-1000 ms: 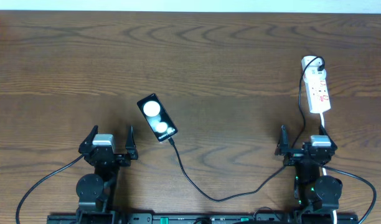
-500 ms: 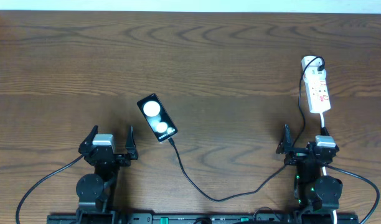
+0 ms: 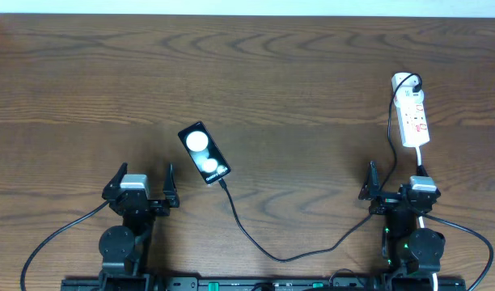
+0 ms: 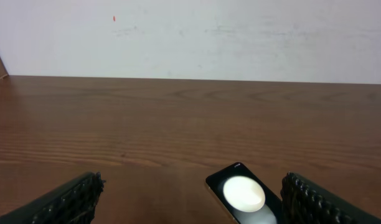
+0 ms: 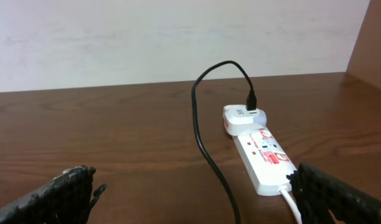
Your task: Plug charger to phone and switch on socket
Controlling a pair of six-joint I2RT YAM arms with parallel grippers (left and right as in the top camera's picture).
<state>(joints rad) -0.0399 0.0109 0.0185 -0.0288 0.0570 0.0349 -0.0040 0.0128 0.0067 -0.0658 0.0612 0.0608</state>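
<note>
Charger (image 3: pixel 255 242) was seen meeting phone (image 3: pixel 205 153) | left tool (image 3: pixel 145 175) and right tool (image 3: pixel 397 183) were held released, empty | socket (image 3: pixel 413 121) was judged best switched by a square downward press of right tool.

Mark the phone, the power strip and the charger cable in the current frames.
phone (image 3: pixel 205 153): overhead view, middle of its glossy screen.
power strip (image 3: pixel 414 121): overhead view, middle of its white body.
charger cable (image 5: pixel 228 62): right wrist view, top of the arch above the adapter.

A dark wood-grain table (image 3: pixel 312 73) carries a slim black glossy phone (image 3: pixel 205 153) left of centre. A thin black cable (image 3: pixel 255 242) curves from it to a narrow white power strip (image 3: pixel 412 120) at right.
</note>
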